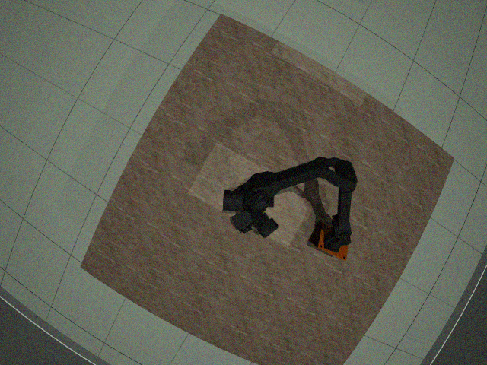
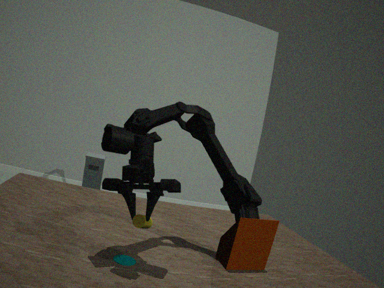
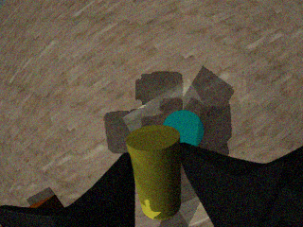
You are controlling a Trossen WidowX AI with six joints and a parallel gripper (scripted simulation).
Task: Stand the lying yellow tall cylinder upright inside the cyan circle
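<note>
My gripper (image 2: 141, 216) (image 3: 154, 154) points down and is shut on the yellow tall cylinder (image 2: 141, 221) (image 3: 154, 173), holding it at the fingertips above the wooden table (image 2: 46, 216) (image 1: 236, 78). In the exterior view the cylinder shows only as a short oval, so it seems to lie level with one end toward that camera. The cyan circle (image 2: 124, 260) (image 3: 189, 128) lies flat on the table in the arm's shadow, nearer that camera than the cylinder. In the wrist view it sits just beyond the cylinder's far end. In the top view the arm (image 1: 275, 180) hides both cylinder and circle.
The arm's orange base block (image 2: 248, 245) (image 1: 334, 249) stands on the table to the right. A grey box (image 2: 93, 171) stands behind the table's far edge, by the wall.
</note>
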